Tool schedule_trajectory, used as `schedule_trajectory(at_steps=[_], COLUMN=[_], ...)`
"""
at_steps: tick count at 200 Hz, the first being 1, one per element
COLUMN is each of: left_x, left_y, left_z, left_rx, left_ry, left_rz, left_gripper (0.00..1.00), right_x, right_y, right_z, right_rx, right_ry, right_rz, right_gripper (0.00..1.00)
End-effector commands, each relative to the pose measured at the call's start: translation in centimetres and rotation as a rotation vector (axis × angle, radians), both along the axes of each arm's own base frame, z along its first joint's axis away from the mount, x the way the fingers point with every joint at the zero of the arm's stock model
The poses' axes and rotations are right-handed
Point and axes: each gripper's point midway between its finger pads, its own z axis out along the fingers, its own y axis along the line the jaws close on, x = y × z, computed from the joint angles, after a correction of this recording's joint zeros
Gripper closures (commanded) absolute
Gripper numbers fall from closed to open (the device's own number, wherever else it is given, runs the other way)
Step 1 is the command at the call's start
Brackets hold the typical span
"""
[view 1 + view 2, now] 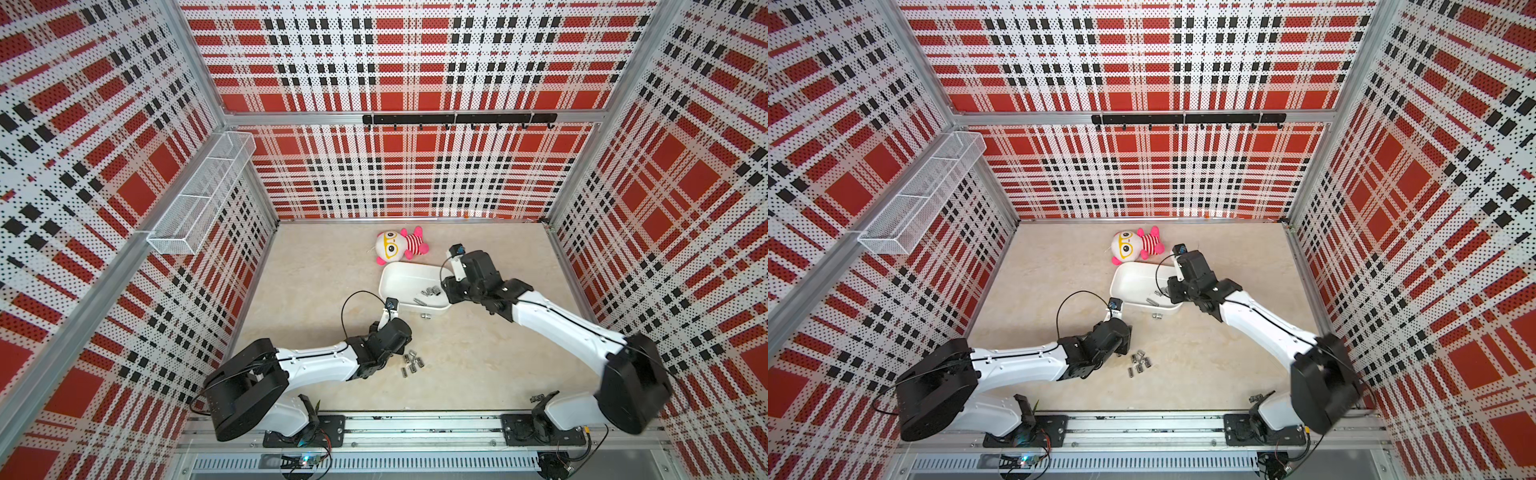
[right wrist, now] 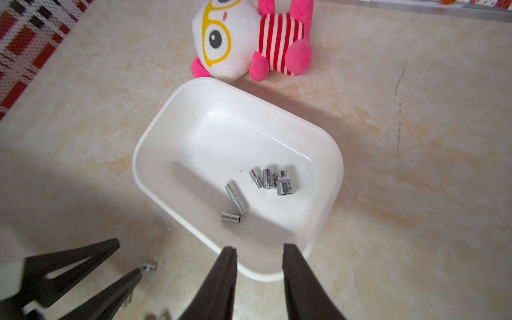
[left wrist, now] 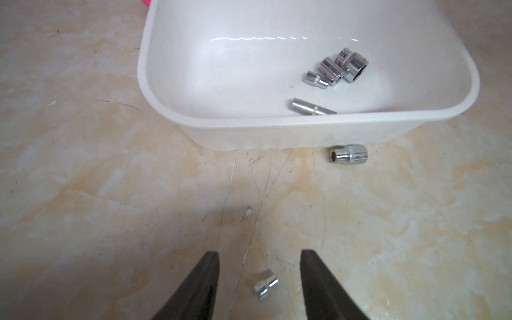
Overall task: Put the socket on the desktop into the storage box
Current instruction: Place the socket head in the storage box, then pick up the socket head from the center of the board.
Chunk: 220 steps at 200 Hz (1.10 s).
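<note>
In both top views a wire basket (image 1: pixel 199 195) hangs on the wall at upper left. Lower centre, the left arm (image 1: pixel 316 357) stretches across the desk (image 1: pixel 316 282). Its wrist hides the left pincer (image 3: pixel 260 252), and loose sockets (image 1: pixel 412 365) lie on the desk just right of that wrist. Further up, a lone socket (image 1: pixel 426 316) sits on the desk just beside the near wall of the box (image 1: pixel 401 280), which holds more sockets (image 1: pixel 428 293) in its right half. The doll (image 1: pixel 401 245) lies just above the box. At right, the right arm (image 1: pixel 552 328) ends over the box's right end, covering the right pincer (image 2: pixel 260 248).

The left wrist view gives what the top views hide. The left pincer stands open, its fingers (image 3: pixel 205 285) well apart either side of a socket (image 3: pixel 264 284) lying on the desk at bottom centre; it touches neither finger. Five sockets show in the box here, and the near wall cuts off the long socket (image 3: pixel 310 108).

The right wrist view shows six in the box. The sixth, a short socket (image 2: pixel 231 217), lies by the long socket and is hidden in the left wrist view. The right pincer is open and empty, tips over the box's near end. At lower left the left pincer's fingers also show, a socket (image 2: pixel 149 267) by one tip.
</note>
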Motion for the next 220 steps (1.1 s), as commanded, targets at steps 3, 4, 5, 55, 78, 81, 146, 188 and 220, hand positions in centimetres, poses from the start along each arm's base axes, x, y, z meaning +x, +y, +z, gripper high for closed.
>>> schedule_trajectory(at_steps=[3,4,5,55,78,81,146,188,220], left_x=[0.1,0.0,0.1,-1.1,-1.4,-1.4,-1.1,-1.8,-2.0], left_y=[-0.4,-0.4,-0.4,-0.3,-0.4,-0.4,-0.1,-0.6,-0.8], left_z=[0.6,0.6,0.6,-0.2,-1.5,-1.7,-1.9,-2.1,-2.5], left_rx=[0.001,0.001,0.001,-0.024,0.009,0.015,0.079,0.070,0.092], left_ry=[-0.007,-0.006,-0.007,0.024,0.056,0.058,0.052,0.066,0.072], left_rz=[-0.010,-0.009,-0.009,-0.046,-0.064,-0.065,-0.058,-0.082,-0.089], left_gripper=[0.45,0.45,0.45,0.44,0.47,0.47,0.50,0.51,0.56], right_x=[-3.5,-3.8,-4.0,-8.7,-8.7,-8.7,-9.1,-9.1,-9.1], right_y=[-2.2,-2.3,-2.4,-5.5,-6.5,-6.6,-7.0,-7.2,-7.1], right_z=[-1.7,-1.7,-1.8,-5.4,-6.0,-6.0,-7.3,-7.6,-7.6], right_rx=[0.033,0.042,0.045,0.143,0.135,0.130,0.127,0.118,0.118], right_ry=[0.010,0.008,0.007,-0.036,-0.056,-0.057,-0.048,-0.044,-0.042], right_rz=[-0.017,-0.018,-0.017,-0.059,-0.101,-0.108,-0.126,-0.133,-0.133], right_gripper=[0.64,0.64,0.63,0.61,0.61,0.61,0.67,0.66,0.66])
